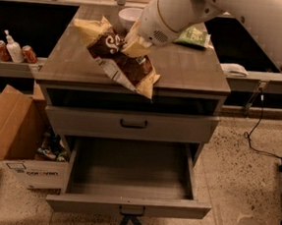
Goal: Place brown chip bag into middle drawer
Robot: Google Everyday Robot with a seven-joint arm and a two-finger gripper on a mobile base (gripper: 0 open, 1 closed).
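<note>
Aloft over the front edge of the grey wood-grain counter (194, 72), the brown chip bag (117, 58) hangs tilted, clamped near its top by the pincer (135, 44) of the white robot arm. The crinkly bag shows a dark brown middle with white script, yellow-tan ends and a pale silvery edge; its lower corner dips past the counter's lip. Below, the middle drawer (130, 175) stands pulled out, wide and deep, its grey floor fully in view, with blue tape (131, 224) crossing under the front handle. Above it the upper drawer (133, 124), with a plain black handle, is closed. A white bowl (128, 17) and a green chip bag (193, 36) sit at the counter's rear. At left, an open cardboard box (11, 128) holds assorted clutter.
</note>
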